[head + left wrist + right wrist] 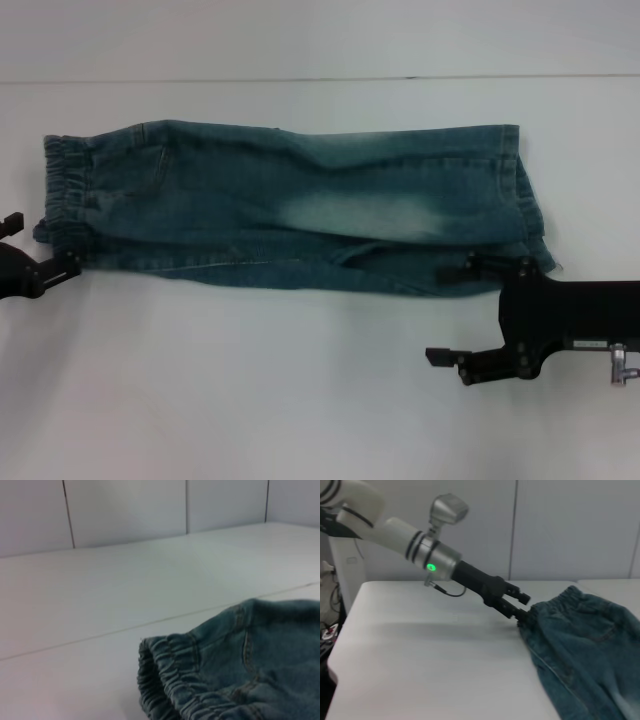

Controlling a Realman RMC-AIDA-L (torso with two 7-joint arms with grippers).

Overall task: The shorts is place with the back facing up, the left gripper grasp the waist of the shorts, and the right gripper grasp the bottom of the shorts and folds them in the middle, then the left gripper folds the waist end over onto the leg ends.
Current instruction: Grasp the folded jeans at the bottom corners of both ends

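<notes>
Denim shorts (290, 205) lie folded lengthwise on the white table (250, 390). Left gripper (40, 255) sits at the elastic waistband (62, 190) corner; it is open. Right gripper (462, 312), fingers spread, hovers w/ one finger beside the leg hem (520, 200), holding nothing.

The blue-green denim shorts (290, 205) stretch across the middle of the head view, washed darker at the edges, with a pale faded patch right of centre and lighter stitched seams. The plain white bench (250, 390) shows no pattern. The matte black left gripper (40, 262) sits at the left edge; the black right gripper (470, 312) sits lower right. In the right wrist view, the white and silver arm (395, 530) carries a small green light.
</notes>
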